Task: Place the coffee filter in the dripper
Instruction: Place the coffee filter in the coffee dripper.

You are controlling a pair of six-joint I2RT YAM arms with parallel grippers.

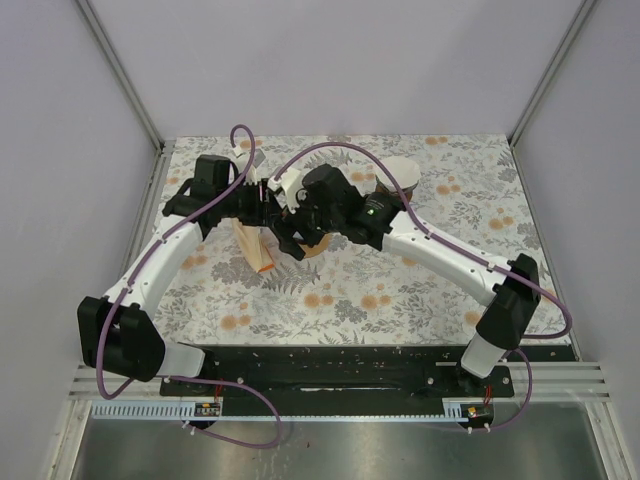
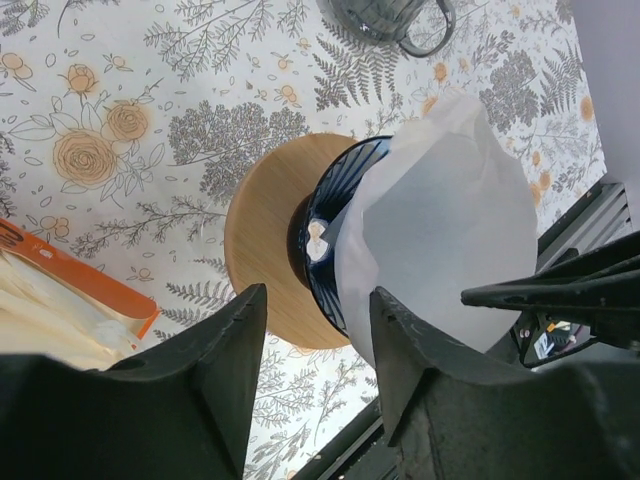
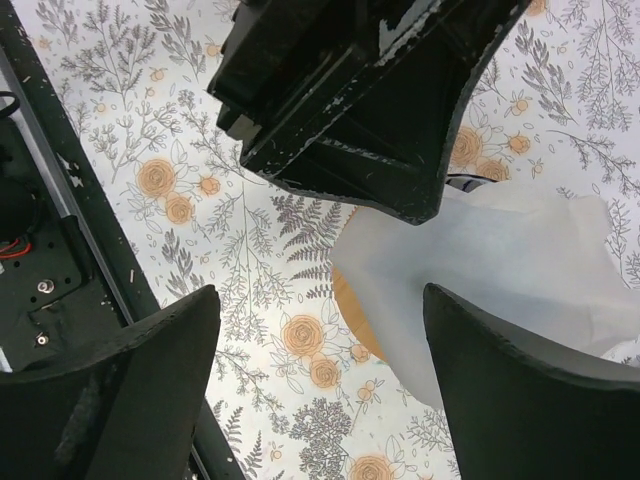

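At the far left of the left wrist view lies a flat packet (image 2: pixel 70 290) with an orange strip along its edge and cream, ribbed paper layers below it. It rests on the tablecloth (image 2: pixel 120 60), a matte white fabric printed with grey ferns and orange roses. Along the bottom of that frame the left gripper (image 2: pixel 318 300) shows two chunky, matte black fingers (image 2: pixel 215 380) standing moderately apart with nothing pinched between them. Through the gap shows a wooden disc (image 2: pixel 262 235), round, smooth and pale with a fine grain. It forms the base of the dripper (image 2: pixel 335 215), a glossy dark blue cone with a thin light rim. Just right of centre the coffee filter (image 2: pixel 450 230) sits in the dripper's mouth. It is thin, translucent white paper, softly creased, and its rounded top stands well above the rim. The right-hand finger overlaps the filter's lower edge in the picture; whether they touch cannot be told. At top centre a dark, ribbed glass jug (image 2: pixel 385 18) with a looped handle stands on the cloth. In the right wrist view the right gripper (image 3: pixel 320 300) is spread wide and grips nothing, its curved black fingers in the lower corners. The rumpled white filter lies beyond them toward the right, below the scuffed black body of the other gripper.
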